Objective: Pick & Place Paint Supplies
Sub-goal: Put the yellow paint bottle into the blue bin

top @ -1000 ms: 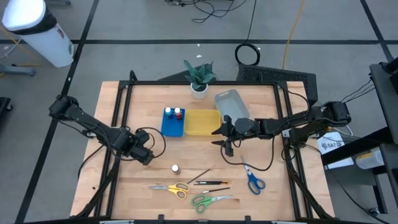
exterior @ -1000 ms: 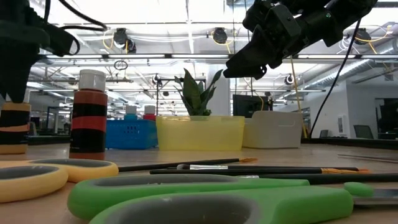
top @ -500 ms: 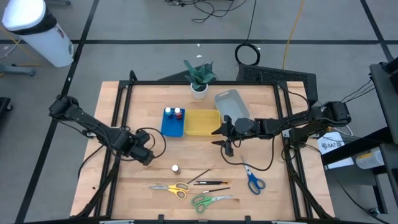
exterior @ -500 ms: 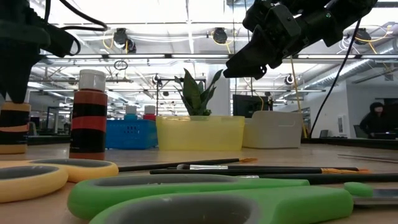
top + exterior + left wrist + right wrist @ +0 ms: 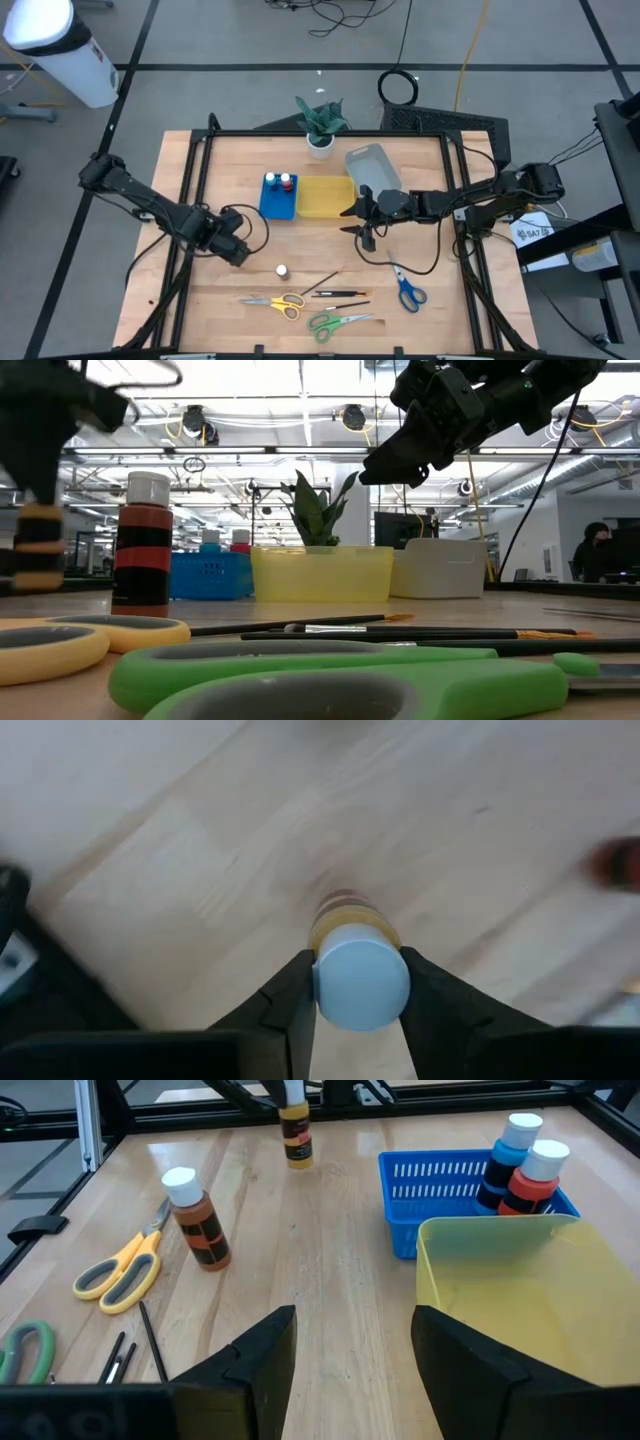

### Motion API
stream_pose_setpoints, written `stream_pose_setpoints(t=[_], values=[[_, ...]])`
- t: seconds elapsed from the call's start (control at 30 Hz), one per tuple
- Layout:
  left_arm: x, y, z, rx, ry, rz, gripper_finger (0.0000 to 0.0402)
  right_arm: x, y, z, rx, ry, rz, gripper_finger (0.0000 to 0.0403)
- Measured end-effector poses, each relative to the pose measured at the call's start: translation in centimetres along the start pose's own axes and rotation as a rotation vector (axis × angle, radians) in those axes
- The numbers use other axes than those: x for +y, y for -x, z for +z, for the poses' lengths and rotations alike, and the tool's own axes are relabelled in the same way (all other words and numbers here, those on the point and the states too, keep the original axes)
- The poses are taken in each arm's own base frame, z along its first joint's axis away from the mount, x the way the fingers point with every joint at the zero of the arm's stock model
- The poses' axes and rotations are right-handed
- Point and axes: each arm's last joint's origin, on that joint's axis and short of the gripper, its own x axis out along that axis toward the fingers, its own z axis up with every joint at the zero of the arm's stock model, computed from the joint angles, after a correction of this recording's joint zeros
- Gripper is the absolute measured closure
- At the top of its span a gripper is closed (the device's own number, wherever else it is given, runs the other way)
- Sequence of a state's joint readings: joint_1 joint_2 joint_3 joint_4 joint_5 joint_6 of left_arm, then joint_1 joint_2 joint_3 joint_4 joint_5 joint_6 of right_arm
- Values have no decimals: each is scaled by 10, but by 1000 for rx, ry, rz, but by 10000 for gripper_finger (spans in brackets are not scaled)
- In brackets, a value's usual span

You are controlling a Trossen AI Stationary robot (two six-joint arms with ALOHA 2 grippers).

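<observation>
My left gripper (image 5: 237, 251) is at the table's left middle, shut on a small yellow-and-black paint bottle (image 5: 352, 920) with a pale cap; the bottle also shows in the low view (image 5: 40, 548) and the right wrist view (image 5: 294, 1132). My right gripper (image 5: 360, 218) is open and empty above the table, by the yellow tray's (image 5: 325, 198) near right corner. A brown bottle with a white cap (image 5: 282, 271) stands on the table. Two bottles (image 5: 520, 1160) stand in the blue tray (image 5: 276, 197). Yellow scissors (image 5: 276, 302), green scissors (image 5: 335, 322), blue scissors (image 5: 407, 290) and thin brushes (image 5: 338, 291) lie near the front edge. My left gripper pinches the bottle's pale cap (image 5: 326, 986) between its two fingers, one on each side. The fingers come from above, pointing down. The bottle hangs upright below them, its base (image 5: 40, 586) a little above the table.
A clear tray (image 5: 372, 167) and a small potted plant (image 5: 320, 125) stand at the far side. A black frame runs along the table's edges (image 5: 196, 190). Bare wood lies between the trays and the scissors. A person shows far off in the room (image 5: 598, 550).
My left gripper has gone up a little with the yellow-and-black bottle, which has lifted off the table and stays upright. My right gripper has kept still.
</observation>
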State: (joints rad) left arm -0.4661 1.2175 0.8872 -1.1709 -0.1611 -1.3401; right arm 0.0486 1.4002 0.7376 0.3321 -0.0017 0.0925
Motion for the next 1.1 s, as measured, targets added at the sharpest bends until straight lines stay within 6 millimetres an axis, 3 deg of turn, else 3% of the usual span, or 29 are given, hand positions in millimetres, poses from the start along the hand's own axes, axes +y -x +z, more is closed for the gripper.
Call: stream_pose_setpoints(t=[0.23,0.43,0.73,1.1], values=[[-13,44,28,-182,-62,-104,279,0,0,0,0,0,0,219],[-6,68,66,-294,-118,-107,279,0,0,0,0,-19,0,220],[19,54,117,-254,-83,-44,279,0,0,0,0,-19,0,220],[8,13,149,-122,-140,-17,279,0,0,0,-1,-16,0,222]])
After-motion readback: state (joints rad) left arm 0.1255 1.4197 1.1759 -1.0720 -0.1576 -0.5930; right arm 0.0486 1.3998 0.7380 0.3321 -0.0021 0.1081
